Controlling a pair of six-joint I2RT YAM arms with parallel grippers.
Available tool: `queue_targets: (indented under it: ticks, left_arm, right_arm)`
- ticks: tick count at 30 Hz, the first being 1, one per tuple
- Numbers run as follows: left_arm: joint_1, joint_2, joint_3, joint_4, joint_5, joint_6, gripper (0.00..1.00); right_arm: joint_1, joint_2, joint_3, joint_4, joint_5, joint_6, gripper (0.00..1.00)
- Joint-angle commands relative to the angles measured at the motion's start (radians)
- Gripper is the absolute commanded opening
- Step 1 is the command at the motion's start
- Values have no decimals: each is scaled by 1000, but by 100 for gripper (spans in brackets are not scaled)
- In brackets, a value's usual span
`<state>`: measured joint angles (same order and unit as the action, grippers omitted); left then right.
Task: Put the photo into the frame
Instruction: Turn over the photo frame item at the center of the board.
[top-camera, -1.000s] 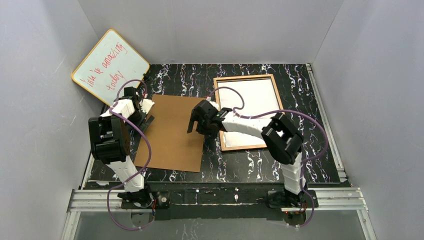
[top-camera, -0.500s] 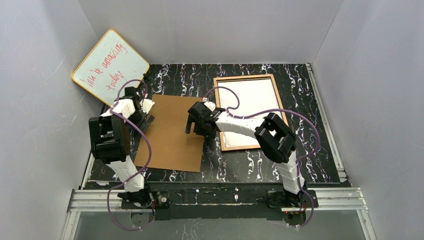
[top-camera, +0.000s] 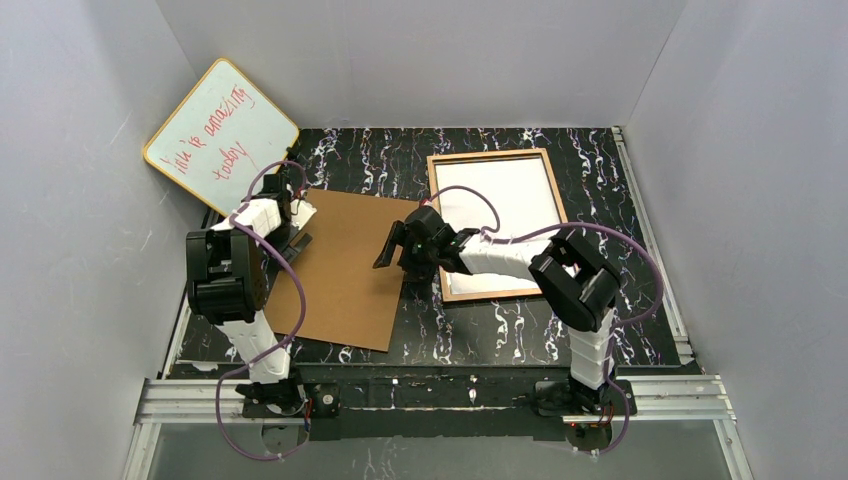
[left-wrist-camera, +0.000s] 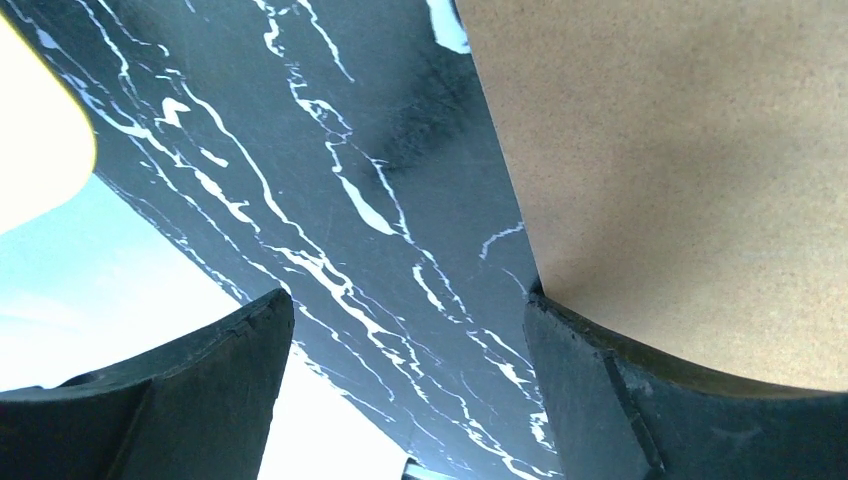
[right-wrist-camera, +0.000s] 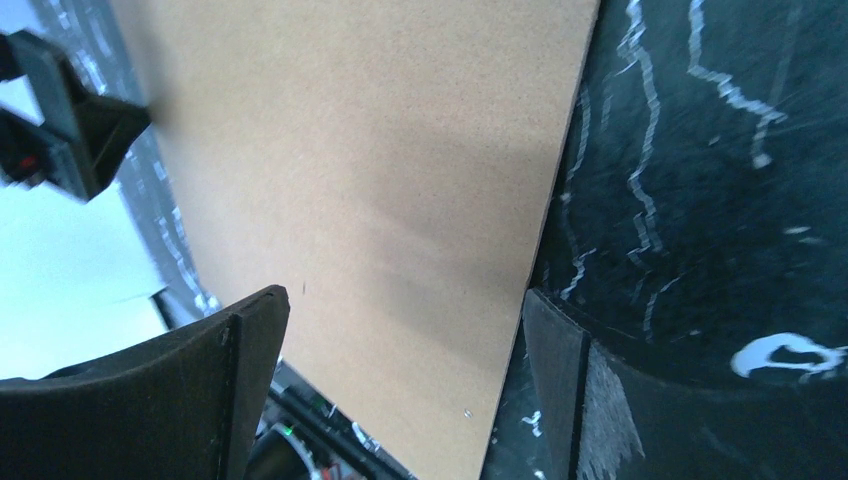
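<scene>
Note backing panel (top-camera: 340, 270) skewed cw vs 1 s ago. Read L gripper (top-camera: 296, 228) at its 9 o'clock edge, R gripper (top-camera: 392, 255) at 3 o'clock: both wide, empty. Locate photo (top-camera: 510, 195) white-side-up inside frame (top-camera: 490, 153), counter (top-camera: 600, 180) 1 o'clock; judge panel fitting next.

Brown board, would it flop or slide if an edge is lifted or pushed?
The board lies flat with straight edges, so probably stiff. It looks thin, so likely light. On the smooth table a push would probably slide it, not tip it.
</scene>
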<state>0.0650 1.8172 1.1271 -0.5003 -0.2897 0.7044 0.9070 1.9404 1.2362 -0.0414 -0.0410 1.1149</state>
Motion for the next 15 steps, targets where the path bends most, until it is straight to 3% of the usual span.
queue_targets:
  ticks: [1, 9, 15]
  left_arm:
    - [-21, 142, -92, 15, 214, -45, 85]
    - [-21, 137, -67, -35, 282, -54, 84]
    - [-16, 130, 17, -180, 441, -59, 83]
  right_arm:
    - [29, -111, -9, 476, -229, 139, 92]
    - [31, -145, -90, 800, -331, 216, 89]
    - [28, -113, -107, 964, -378, 264, 87]
